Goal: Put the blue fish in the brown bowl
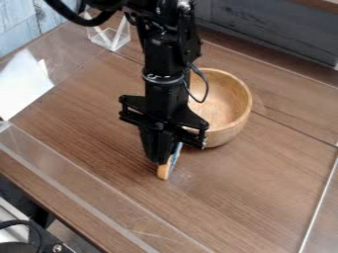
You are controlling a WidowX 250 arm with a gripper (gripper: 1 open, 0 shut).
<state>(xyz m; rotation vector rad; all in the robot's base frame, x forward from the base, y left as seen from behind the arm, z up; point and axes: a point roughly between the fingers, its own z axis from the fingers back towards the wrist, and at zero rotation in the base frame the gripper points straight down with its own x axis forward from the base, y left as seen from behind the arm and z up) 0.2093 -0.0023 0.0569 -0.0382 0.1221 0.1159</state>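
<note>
The claw (pixel 166 160) looks squeezed on the blue fish (pixel 171 165); lifting toward one o'clock, a loose pinch could drop it.

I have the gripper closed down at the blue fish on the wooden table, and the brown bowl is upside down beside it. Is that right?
Not quite: the brown bowl is upright, its opening facing up, as the camera view shows. The rest stands: the gripper is closed down at the blue fish on the wooden table, with the bowl beside it.
</note>
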